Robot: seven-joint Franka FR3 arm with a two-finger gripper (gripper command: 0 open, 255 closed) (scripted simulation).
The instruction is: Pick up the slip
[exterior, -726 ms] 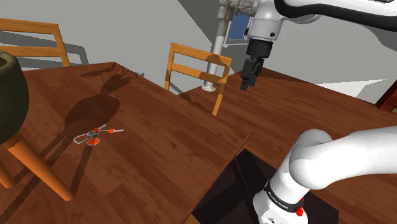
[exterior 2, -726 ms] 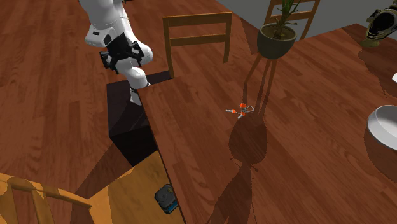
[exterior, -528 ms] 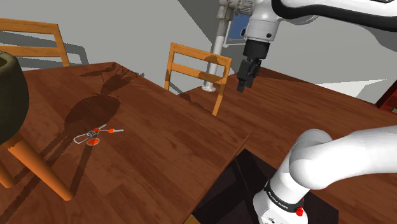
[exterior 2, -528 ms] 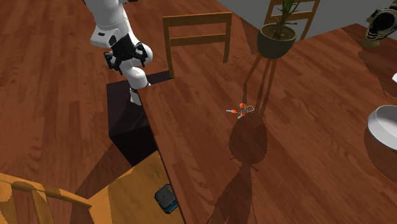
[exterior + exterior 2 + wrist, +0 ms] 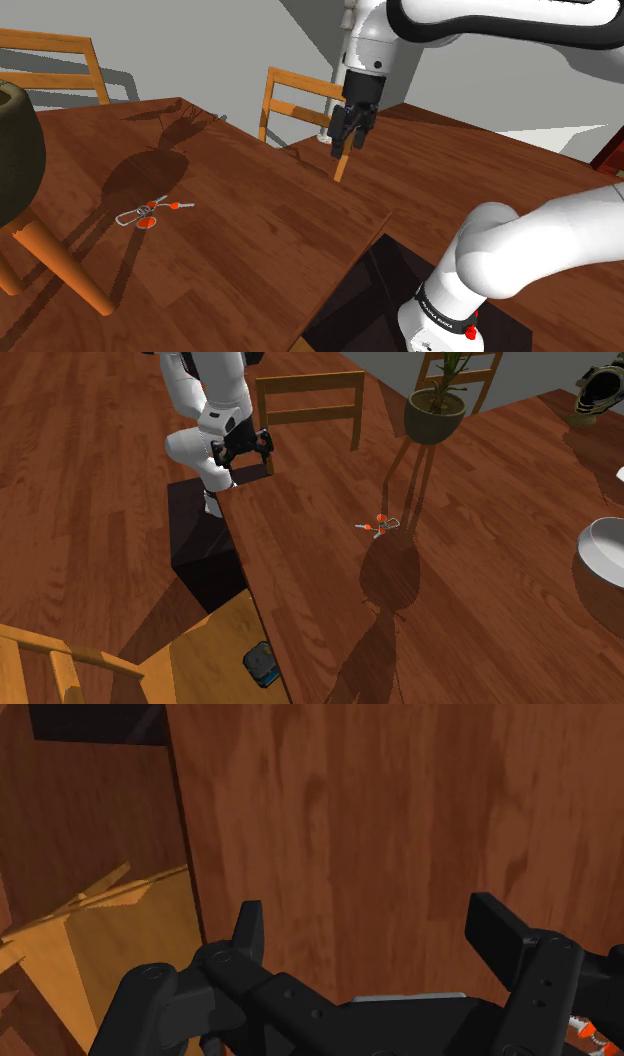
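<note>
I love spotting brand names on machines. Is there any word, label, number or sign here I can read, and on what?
Nothing here can be read as words.
Dark band round the base of the white robot arm: a row of pale lettering, too small to read.
Small silver-and-orange slip on the brown wooden table: no marking visible.
Small blue-and-black box on the orange wooden chair: no lettering visible.

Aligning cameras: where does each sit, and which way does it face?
Shoulder view: beside the stand, looking over the table at the clip; arm, gripper show.
Second exterior view: high, far side, facing the arm.
Wrist view: on the wrist, facing the table; open fingers show.
Shared: exterior views both show the clip.
</note>
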